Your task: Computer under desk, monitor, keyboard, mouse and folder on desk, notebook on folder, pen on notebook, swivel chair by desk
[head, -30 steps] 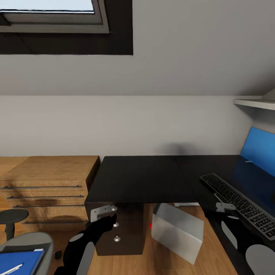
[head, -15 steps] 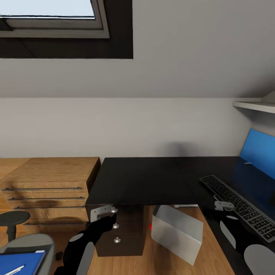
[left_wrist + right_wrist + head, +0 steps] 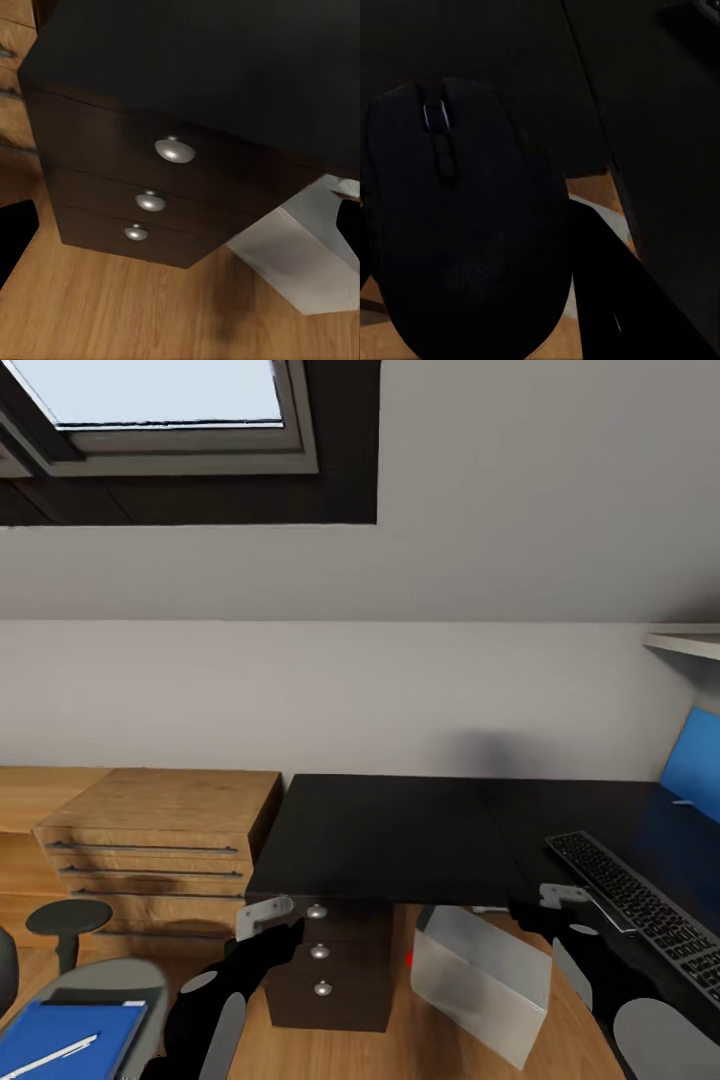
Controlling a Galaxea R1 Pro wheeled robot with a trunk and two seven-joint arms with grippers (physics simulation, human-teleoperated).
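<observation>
The glossy black desk [image 3: 390,835] fills the middle of the head view, its drawers [image 3: 112,150] carrying round silver knobs. Under it stands the pale grey computer [image 3: 480,985] with a red light. The keyboard [image 3: 640,905] lies on the desk at the right. My right gripper [image 3: 560,897] is shut on the black mouse [image 3: 465,225], at the desk's front edge left of the keyboard. My left gripper [image 3: 265,915] hangs open in front of the drawers. The swivel chair [image 3: 150,980] at bottom left carries the blue folder [image 3: 70,1040] with the pen [image 3: 50,1057] on it. The monitor is on the desk at the right edge; the notebook is out of view.
A light wooden drawer unit [image 3: 160,840] stands left of the desk, with the swivel chair's black armrest [image 3: 65,920] before it. The monitor's blue screen and a white shelf [image 3: 685,645] are at the right. Wooden floor [image 3: 112,315] lies beneath the drawers.
The camera has swung left, so the desk and keyboard sit further right in the picture. My right gripper with the mouse now sits further left of the keyboard.
</observation>
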